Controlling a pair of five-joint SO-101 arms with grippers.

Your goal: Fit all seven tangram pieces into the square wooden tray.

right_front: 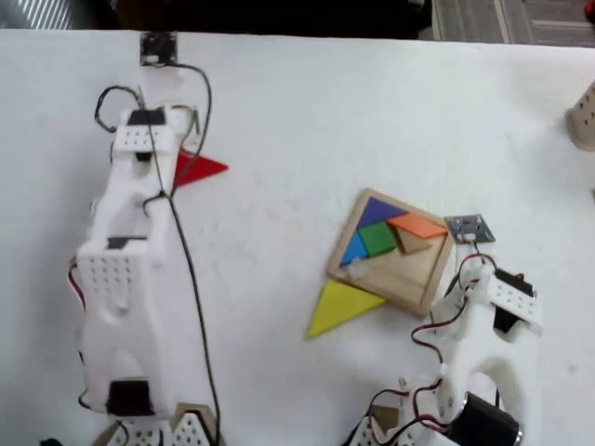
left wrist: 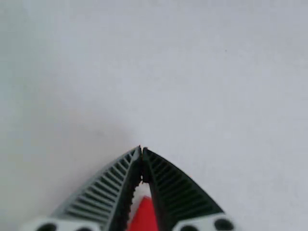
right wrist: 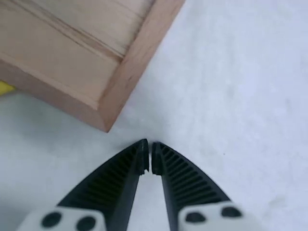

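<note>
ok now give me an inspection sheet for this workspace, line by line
surface: white table.
job's things: square wooden tray holds purple piece, orange piece, green piece and blue piece; yellow triangle lies outside beside it; red triangle is at the left arm.
wrist cameras: two small dark square plates.
jaws: left jaws shut, empty, by the red triangle; right jaws shut, empty, beside a tray corner.
cables: black cable along the left arm; red and black wires at the right arm.
surroundings: tan perforated object at the table's edge.
</note>
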